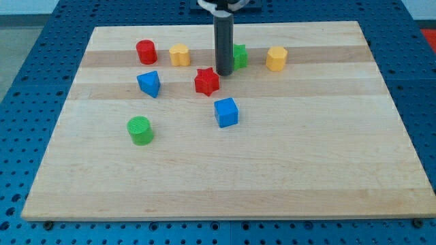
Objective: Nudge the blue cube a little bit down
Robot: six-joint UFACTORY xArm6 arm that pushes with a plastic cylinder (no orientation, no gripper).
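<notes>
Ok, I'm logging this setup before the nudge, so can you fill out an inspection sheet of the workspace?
Surface: wooden board, flat, lying on a blue perforated table.
Job's things: blue cube near the board's middle; my tip sits toward the view's top of it, apart, beside the red star.
Clutter: red cylinder, yellow block, green block partly behind the rod, yellow hexagonal block, blue triangular block, green cylinder.
Pincer: none fitted; rod only.
Cables: nothing seen.
Surroundings: pale background seen beyond the table.
</notes>
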